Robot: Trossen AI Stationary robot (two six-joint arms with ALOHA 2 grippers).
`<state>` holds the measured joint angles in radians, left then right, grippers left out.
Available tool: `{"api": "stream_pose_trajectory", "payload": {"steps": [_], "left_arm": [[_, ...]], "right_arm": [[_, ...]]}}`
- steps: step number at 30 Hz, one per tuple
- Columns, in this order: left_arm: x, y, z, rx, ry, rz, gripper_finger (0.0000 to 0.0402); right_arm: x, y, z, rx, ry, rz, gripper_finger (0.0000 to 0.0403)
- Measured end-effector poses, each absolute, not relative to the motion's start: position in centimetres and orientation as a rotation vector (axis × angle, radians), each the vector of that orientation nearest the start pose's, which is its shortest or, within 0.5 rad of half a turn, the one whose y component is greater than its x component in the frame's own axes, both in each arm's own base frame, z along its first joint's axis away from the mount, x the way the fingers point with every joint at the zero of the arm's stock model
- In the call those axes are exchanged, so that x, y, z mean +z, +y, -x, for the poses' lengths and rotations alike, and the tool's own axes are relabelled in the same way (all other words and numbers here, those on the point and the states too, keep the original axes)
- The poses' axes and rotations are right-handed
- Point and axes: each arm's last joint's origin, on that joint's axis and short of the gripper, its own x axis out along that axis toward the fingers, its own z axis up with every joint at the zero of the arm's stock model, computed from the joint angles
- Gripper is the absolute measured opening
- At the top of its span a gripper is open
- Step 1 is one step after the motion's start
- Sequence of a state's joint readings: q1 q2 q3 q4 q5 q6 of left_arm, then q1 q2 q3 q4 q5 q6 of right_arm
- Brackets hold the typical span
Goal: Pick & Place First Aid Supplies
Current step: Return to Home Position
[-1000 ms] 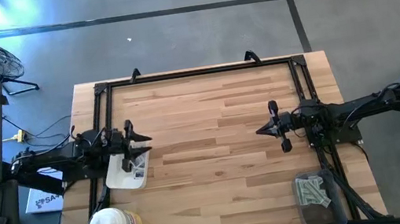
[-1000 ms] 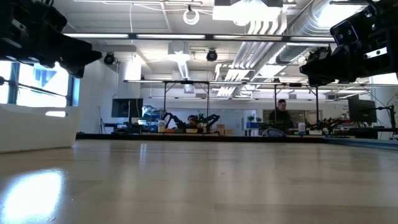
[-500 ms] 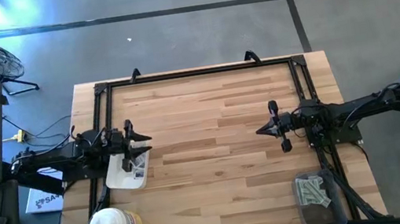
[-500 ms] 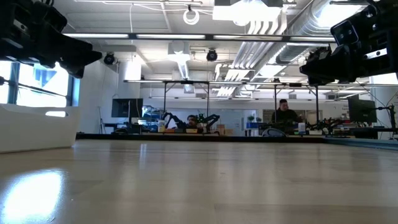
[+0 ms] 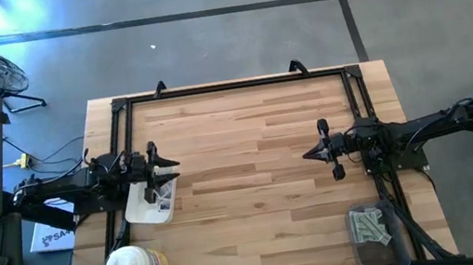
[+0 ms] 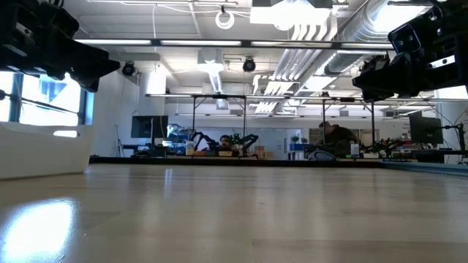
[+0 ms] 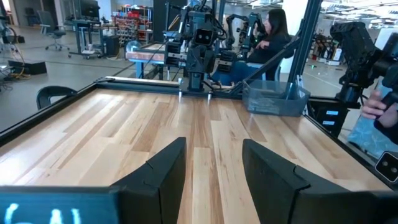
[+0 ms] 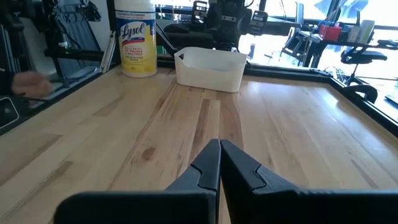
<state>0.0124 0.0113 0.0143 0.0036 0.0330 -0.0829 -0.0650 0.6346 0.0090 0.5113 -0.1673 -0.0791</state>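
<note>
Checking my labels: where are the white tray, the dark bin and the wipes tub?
white tray (image 8: 208,74): right wrist view, its facing wall.
dark bin (image 7: 273,104): left wrist view, its side wall.
wipes tub (image 8: 137,56): right wrist view, its yellow label.

Both arms reach inward from the worktop's (image 5: 255,195) left and right edges, the left claw (image 5: 170,167) with fingers parted, the right claw (image 5: 308,154) with fingers pressed together.
</note>
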Motion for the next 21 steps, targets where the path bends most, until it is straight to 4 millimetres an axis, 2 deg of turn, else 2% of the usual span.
{"api": "stream_pose_trajectory", "payload": {"steps": [3, 10, 21], "left_arm": [[16.79, 0.03, -9.75, -0.02, -0.006, 0.083, 0.0156], [16.79, 0.03, -9.75, -0.02, -0.006, 0.083, 0.0156], [16.78, 0.03, -9.75, -0.02, -0.005, 0.083, 0.0156]], "right_arm": [[15.41, -0.41, -13.68, 0.106, 0.11, 0.064, 0.0003], [15.36, -0.41, -13.67, 0.098, 0.124, -0.093, 0.0003], [15.36, -0.41, -13.68, 0.097, 0.124, -0.103, 0.0006]]}}
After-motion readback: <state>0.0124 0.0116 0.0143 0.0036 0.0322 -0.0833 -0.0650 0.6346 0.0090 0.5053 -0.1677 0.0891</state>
